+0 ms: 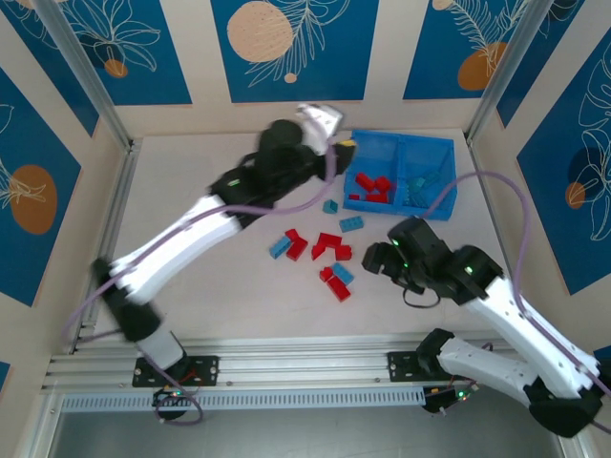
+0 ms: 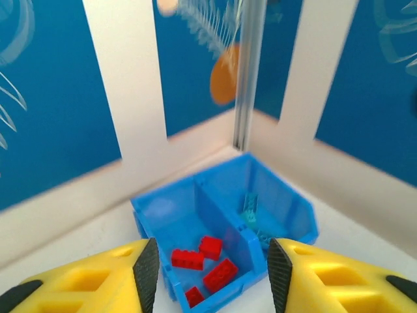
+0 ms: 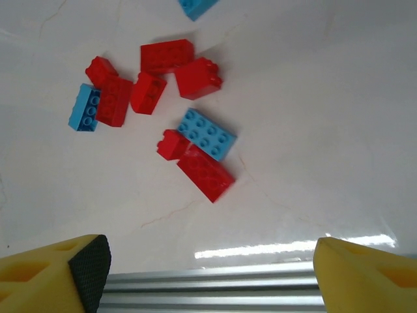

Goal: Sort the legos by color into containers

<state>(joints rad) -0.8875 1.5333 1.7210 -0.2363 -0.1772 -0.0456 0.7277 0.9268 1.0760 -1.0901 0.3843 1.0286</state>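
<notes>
The sorting is partly done, by my reckoning well under half. The blue bin [image 1: 401, 139] sits at the far right of the desk [image 1: 239, 296]. Its left compartment holds a few red bricks [image 1: 374, 186] and its right one some teal bricks [image 1: 420, 187]. About ten loose bricks [image 1: 329, 250], red and blue mixed, lie on the desk in front of the bin, so most of the picking is left.

The left pincer [image 2: 212, 274] hovers above the bin, released, with nothing between its yellow fingers [image 2: 98, 280]. From there the red ones in the bin [image 2: 210, 246] can be counted at four, and the teal ones [image 2: 251, 212] lie near the divider.

The right pincer [image 3: 208, 274] hangs wide apart and empty over the loose cluster. Its view shows which pieces touch: a blue brick [image 3: 207, 134] lies against a red brick [image 3: 205, 173].
</notes>
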